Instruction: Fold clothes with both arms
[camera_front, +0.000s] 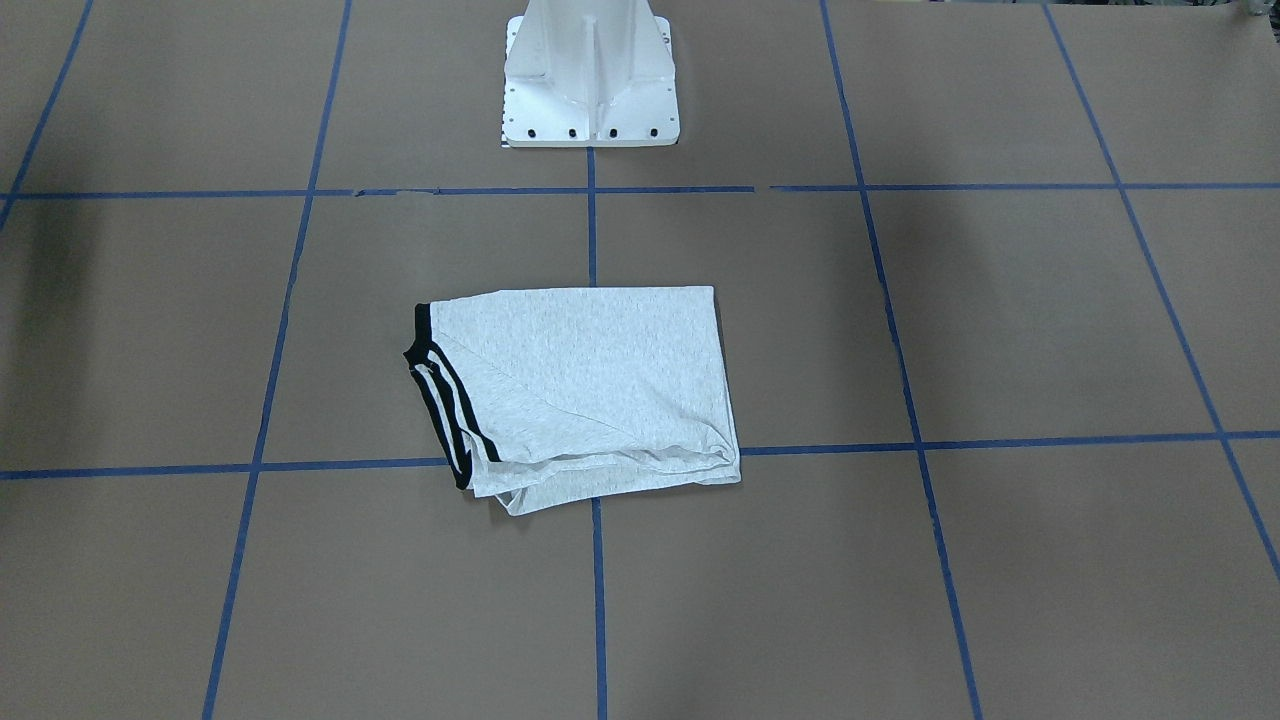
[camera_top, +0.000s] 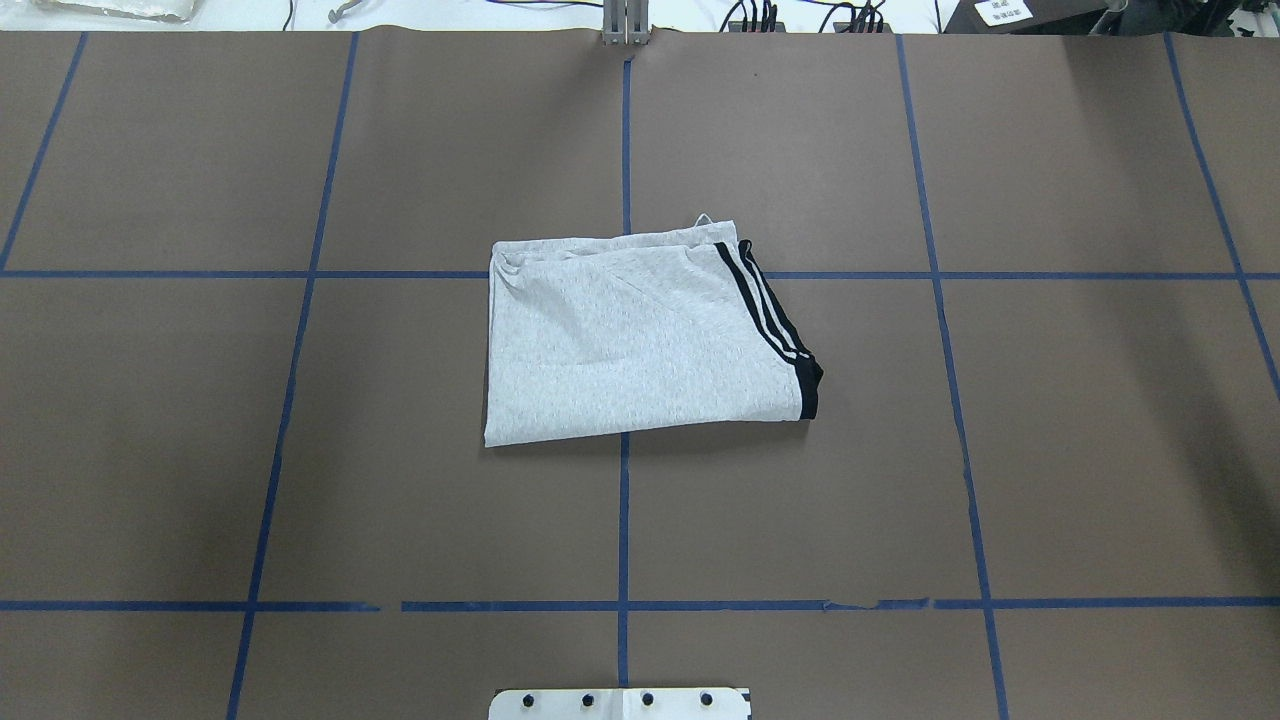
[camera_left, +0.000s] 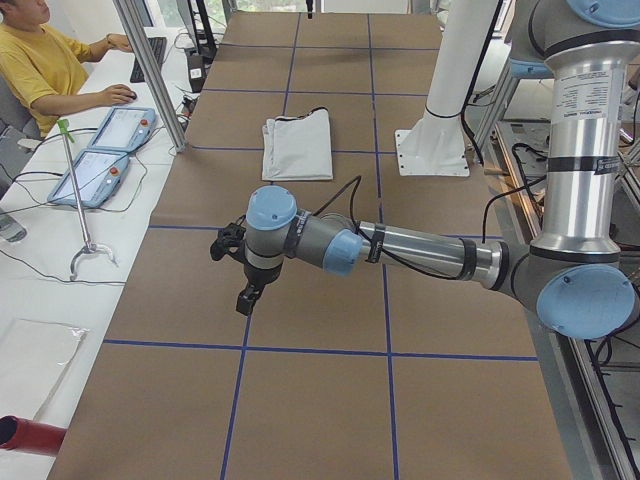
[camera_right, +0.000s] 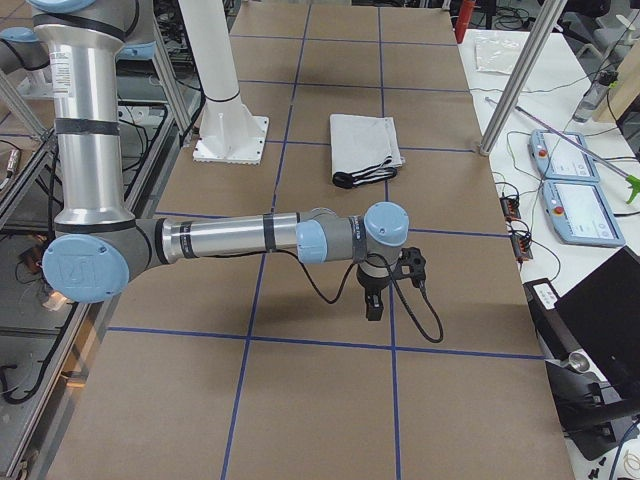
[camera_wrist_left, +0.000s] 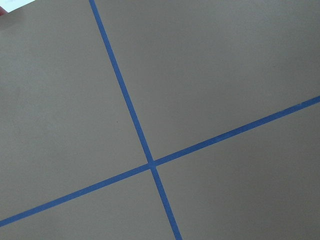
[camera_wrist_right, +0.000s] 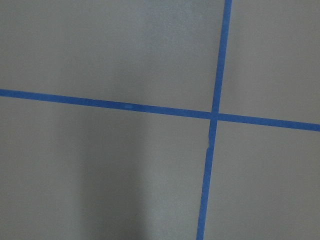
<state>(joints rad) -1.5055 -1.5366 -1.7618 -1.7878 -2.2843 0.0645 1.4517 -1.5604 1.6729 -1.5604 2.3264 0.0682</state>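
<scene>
The T-shirt (camera_top: 640, 340) lies at the middle of the table (camera_top: 1000, 480) as a flat, layered grey rectangle, its black-and-white stripes (camera_top: 770, 320) along the 3 o'clock edge in the overhead view and the pedestal base (camera_top: 620, 703) at 6 o'clock. The left gripper (camera_left: 245, 298) hangs over bare table well out at 9 o'clock, the right gripper (camera_right: 372, 305) well out at 3 o'clock, and I cannot tell whether either is parted or closed. The folding looks finished or one fold short; another fold calls for both grippers to pinch one edge's corners together.

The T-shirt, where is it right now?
In the overhead view the folded T-shirt lies mid-table, across the centre blue tape line, straight ahead of the white pedestal base, its striped edge toward the robot's right.
</scene>
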